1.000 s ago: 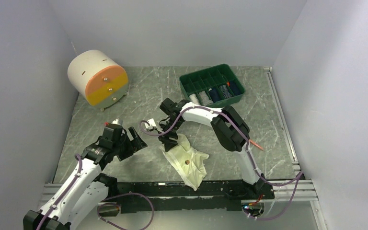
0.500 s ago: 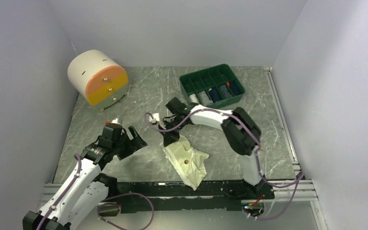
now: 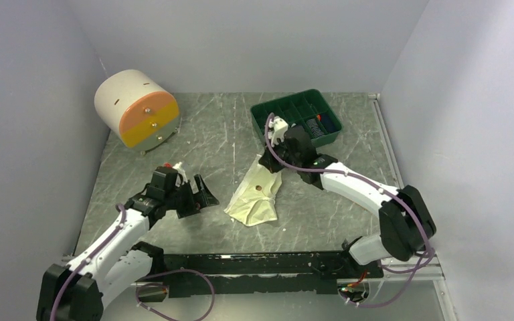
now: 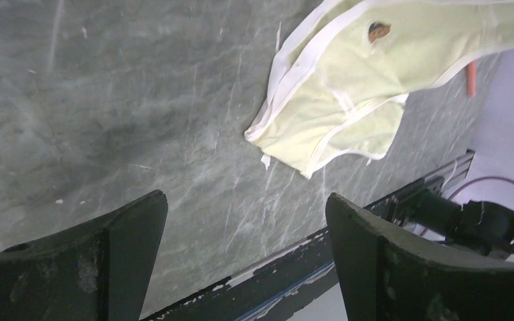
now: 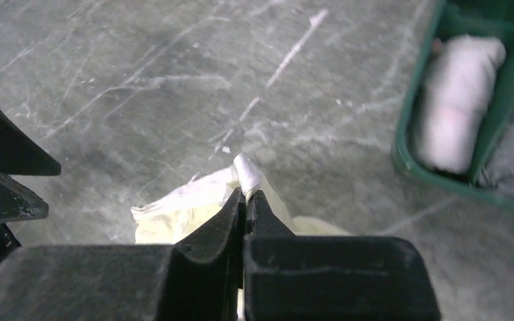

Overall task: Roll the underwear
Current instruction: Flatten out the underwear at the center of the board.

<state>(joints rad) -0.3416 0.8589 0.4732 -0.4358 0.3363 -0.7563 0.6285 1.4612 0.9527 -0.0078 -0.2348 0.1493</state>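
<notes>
Cream-white underwear (image 3: pixel 255 196) lies stretched on the grey marble table, its far end lifted toward the green tray. My right gripper (image 3: pixel 270 162) is shut on that far edge; in the right wrist view a white hem (image 5: pixel 247 172) pokes out above the pinched jaws of the gripper (image 5: pixel 246 195). My left gripper (image 3: pixel 204 195) stands open just left of the cloth with nothing between its fingers. In the left wrist view the underwear (image 4: pixel 361 87) spreads ahead of the open gripper (image 4: pixel 246 214), apart from it. A rolled white-and-pink underwear (image 5: pixel 458 100) sits in the tray.
A green divided tray (image 3: pixel 296 120) with rolled items stands at the back right. A white and orange drum-shaped box (image 3: pixel 136 109) sits at the back left. The table's black front rail (image 3: pixel 254 262) runs along the near edge. Grey walls close in both sides.
My right gripper shut on the underwear's edge and pulled it back toward the green tray, stretching the cloth out. The left gripper moved right, closer to the cloth, still open.
</notes>
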